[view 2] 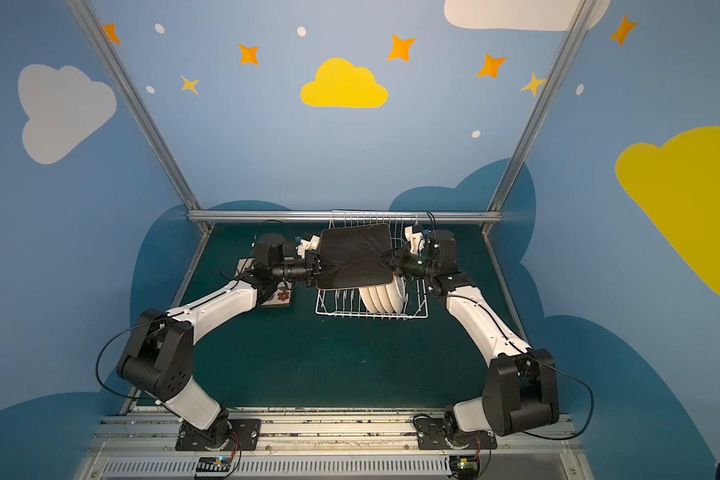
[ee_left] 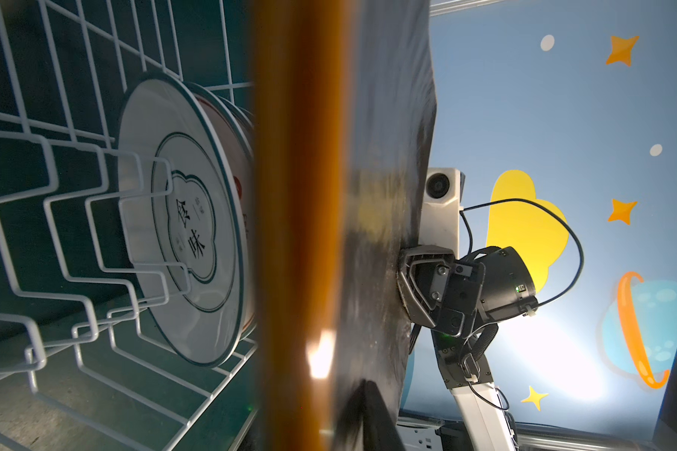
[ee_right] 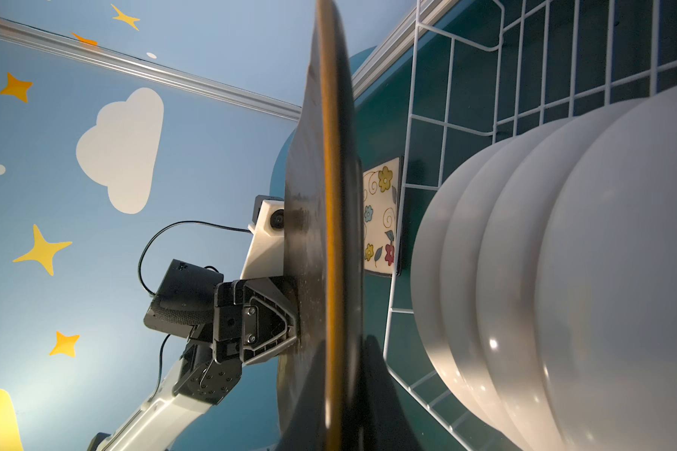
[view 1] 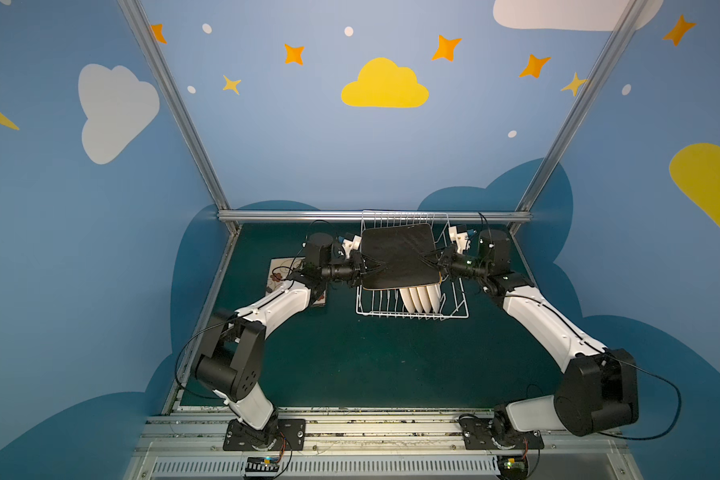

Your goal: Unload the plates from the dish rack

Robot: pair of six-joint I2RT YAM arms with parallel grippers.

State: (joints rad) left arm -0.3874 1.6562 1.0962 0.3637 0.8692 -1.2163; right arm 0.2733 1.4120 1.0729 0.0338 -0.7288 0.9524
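Note:
A square plate (view 1: 398, 257) (view 2: 356, 257), black back up and orange-rimmed, hangs tilted over the white wire dish rack (view 1: 458, 307) (view 2: 416, 309). My left gripper (view 1: 371, 272) (view 2: 329, 268) is shut on its left edge and my right gripper (view 1: 427, 259) (view 2: 385, 261) is shut on its right edge. In the left wrist view one finger (ee_left: 368, 414) presses the plate's black back (ee_left: 387, 156). In the right wrist view both fingers (ee_right: 376, 371) flank the rim. Several round white plates (view 1: 420, 299) (ee_left: 176, 218) (ee_right: 563, 273) stand upright in the rack under the held plate.
Another square plate with a cream flowered face (view 1: 279, 274) (view 2: 281, 297) (ee_right: 382, 216) lies flat on the green table left of the rack, partly under my left arm. An aluminium frame bar (view 1: 375, 215) runs just behind the rack.

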